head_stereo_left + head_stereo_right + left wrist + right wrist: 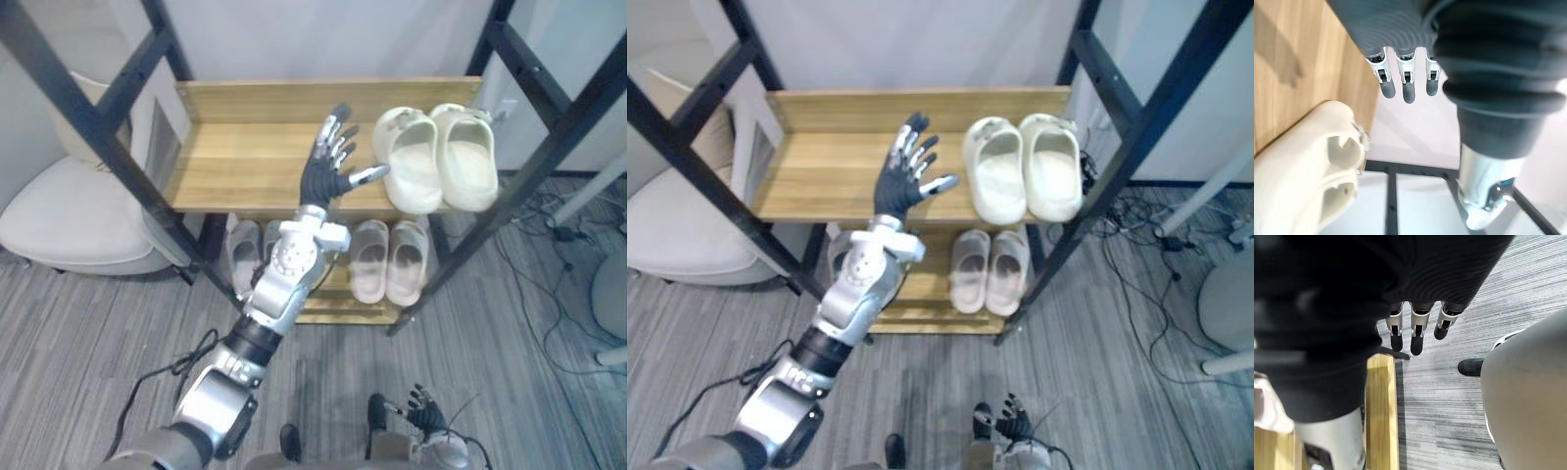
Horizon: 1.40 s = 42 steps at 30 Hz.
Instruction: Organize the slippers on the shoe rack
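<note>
The left hand (328, 168), fingers spread wide and empty, hovers over the pale wooden top shelf (235, 147), its thumb just beside the cream foam clog slippers (438, 157) at the shelf's right end. A careless sideways sweep could knock the nearer clog askew or off the front edge.

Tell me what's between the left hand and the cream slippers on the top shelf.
Nothing but a narrow strip of bare top shelf, in both eye views. The open left hand points its thumb at the cream slippers.
</note>
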Available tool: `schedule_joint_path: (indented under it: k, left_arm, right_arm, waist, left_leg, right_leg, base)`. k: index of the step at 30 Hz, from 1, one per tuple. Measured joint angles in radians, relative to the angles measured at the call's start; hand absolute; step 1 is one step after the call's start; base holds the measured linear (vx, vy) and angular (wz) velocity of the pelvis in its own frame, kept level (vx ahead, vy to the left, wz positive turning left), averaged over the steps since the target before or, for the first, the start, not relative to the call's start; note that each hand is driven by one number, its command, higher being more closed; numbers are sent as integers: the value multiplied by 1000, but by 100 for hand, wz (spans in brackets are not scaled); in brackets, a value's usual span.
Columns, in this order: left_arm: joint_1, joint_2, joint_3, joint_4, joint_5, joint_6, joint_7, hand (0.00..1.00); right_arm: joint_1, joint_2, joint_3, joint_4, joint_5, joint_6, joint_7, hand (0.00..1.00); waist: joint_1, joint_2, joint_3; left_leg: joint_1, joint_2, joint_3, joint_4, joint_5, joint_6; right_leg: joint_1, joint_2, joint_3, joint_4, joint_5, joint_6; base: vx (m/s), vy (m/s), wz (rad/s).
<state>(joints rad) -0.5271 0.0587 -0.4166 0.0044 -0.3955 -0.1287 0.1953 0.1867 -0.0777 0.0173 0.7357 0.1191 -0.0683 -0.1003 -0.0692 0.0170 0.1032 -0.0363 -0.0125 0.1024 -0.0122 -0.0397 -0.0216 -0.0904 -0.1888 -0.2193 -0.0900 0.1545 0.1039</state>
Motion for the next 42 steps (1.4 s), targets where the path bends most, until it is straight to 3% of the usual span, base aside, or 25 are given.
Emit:
schedule_joint_path:
  k: [3, 9, 15, 20, 28, 35, 42]
  left_arm:
    - [121, 13, -76, -100, -26, -4, -59, 0]
    - [359, 87, -180, -120, -50, -10, -175, 0]
    - [517, 87, -179, 108, -14, 14, -222, 0]
    - [583, 82, -74, 379, 93, 30, -217, 0]
    - [579, 62, 206, 869, 344, 55, -101, 0]
    - [594, 60, 322, 971, 379, 70, -42, 0]
    - [599, 33, 364, 989, 396, 70, -40, 0]
  right_arm:
    - [-11, -1, 0, 35, 0, 2, -1, 0]
    - [-48, -1, 19, 69, -1, 7, -1, 0]
    - [-50, 4, 28, 75, -1, 7, -3, 0]
    - [-53, 6, 36, 107, -1, 7, -5, 0]
    - [-66, 24, 32, 170, 0, -3, -19, 0]
    - [-88, 28, 15, 223, 0, -5, -28, 0]
    - [-88, 29, -13, 229, 0, -5, -29, 0]
  waist:
    - [12, 2, -25]
    - [16, 3, -45]
    - [21, -7, -56]
    - [28, -23, -60]
    - [32, -59, -64]
    - [45, -66, -57]
    - [51, -61, -52]
  left_leg:
    - [4, -3, -15, 0, 0, 1]
    - [38, -1, -38, -2, 0, 0]
    - [37, 3, -89, -3, 5, -16]
    - [40, 14, -99, -2, 4, -25]
    - [73, 30, -113, -5, 1, -31]
    - [80, 37, -91, -5, -5, -36]
    - [91, 38, -76, -9, -16, -42]
  right_leg:
    - [14, -5, -18, 0, -5, 5]
    - [58, -1, -51, -6, -16, -2]
    - [86, 1, -105, -8, -33, -4]
    - [94, 12, -113, -8, -37, -8]
    - [128, 28, -131, -8, -50, -8]
    - [127, 34, -110, -8, -50, -8]
    - [128, 35, -96, -8, -58, -8]
  base:
    - [9, 8, 16]
    - [-14, -11, 11]
    - [-32, -25, 25]
    - [-13, -23, 6]
    - [7, -14, 4]
    - [-1, 0, -10]
    - [-4, 3, -6]
